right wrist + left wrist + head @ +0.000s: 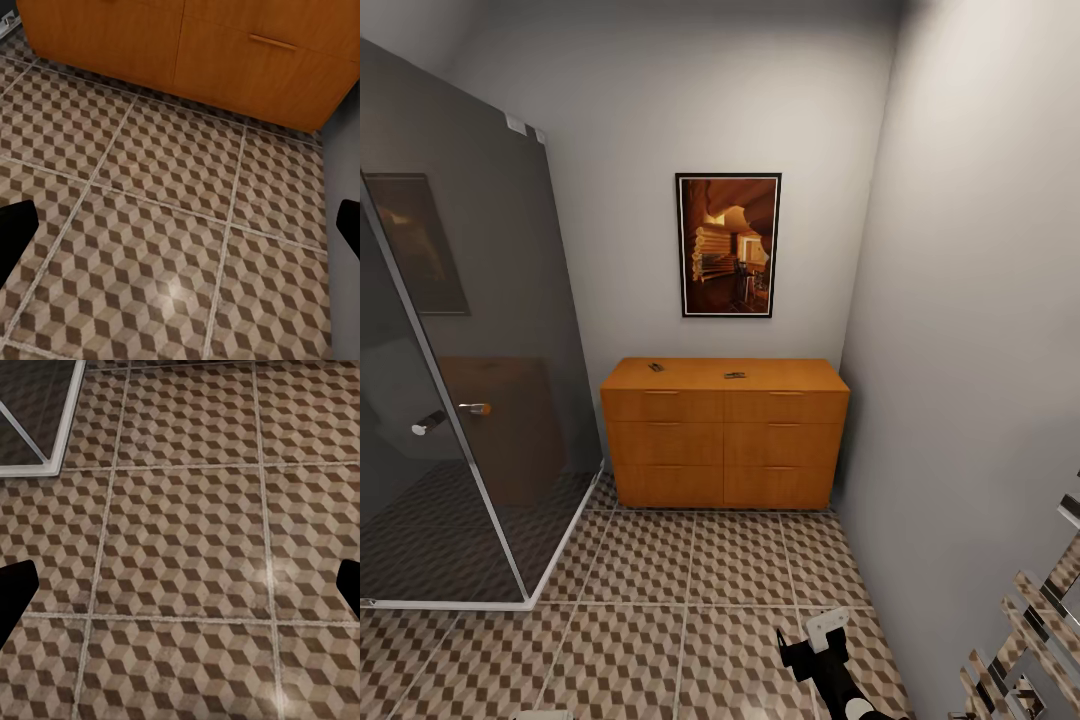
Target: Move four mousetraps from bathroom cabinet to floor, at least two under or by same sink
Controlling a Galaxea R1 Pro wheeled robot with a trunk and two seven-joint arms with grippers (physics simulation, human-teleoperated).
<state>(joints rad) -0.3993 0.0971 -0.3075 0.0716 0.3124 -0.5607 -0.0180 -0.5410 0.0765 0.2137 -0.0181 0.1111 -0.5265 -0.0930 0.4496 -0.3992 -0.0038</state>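
Observation:
The orange-brown cabinet stands against the far wall. Two mousetraps lie on its flat top, one toward the left and one near the middle. Cube-patterned bathroom floor stretches between me and the cabinet. My right gripper hangs low over the tiles, well short of the cabinet. In the right wrist view it is open and empty, facing the lower drawers. My left gripper is open over bare tiles. The sink is out of view.
A dark glass shower enclosure with a chrome handle takes up the left side; its base frame corner appears in the left wrist view. A grey wall closes the right side, with a chrome rail low on it. A framed picture hangs above the cabinet.

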